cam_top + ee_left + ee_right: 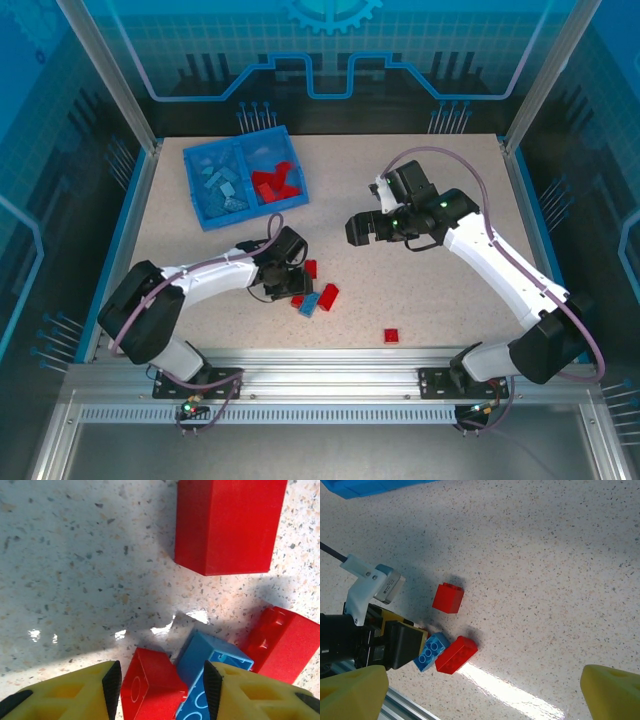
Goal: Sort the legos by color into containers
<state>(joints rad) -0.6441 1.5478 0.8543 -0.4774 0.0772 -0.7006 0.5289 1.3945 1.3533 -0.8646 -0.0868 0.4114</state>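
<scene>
My left gripper (293, 290) is down on the table, its jaws part open over a red lego (150, 687) and a tilted light blue lego (202, 662) side by side. The blue lego (431, 651) sticks out beside the finger. Close by lie a red block (227, 525) and a long red lego (285, 645). The blue tray (192, 185) at the back left holds light blue legos (222, 185) in its left container and red legos (275, 180) in its right. My right gripper (358, 228) hovers open and holds nothing.
A lone red lego (392, 336) lies near the front edge, right of the cluster. The metal rail (320, 365) runs along the near edge. Frame posts and blue panels wall in the table.
</scene>
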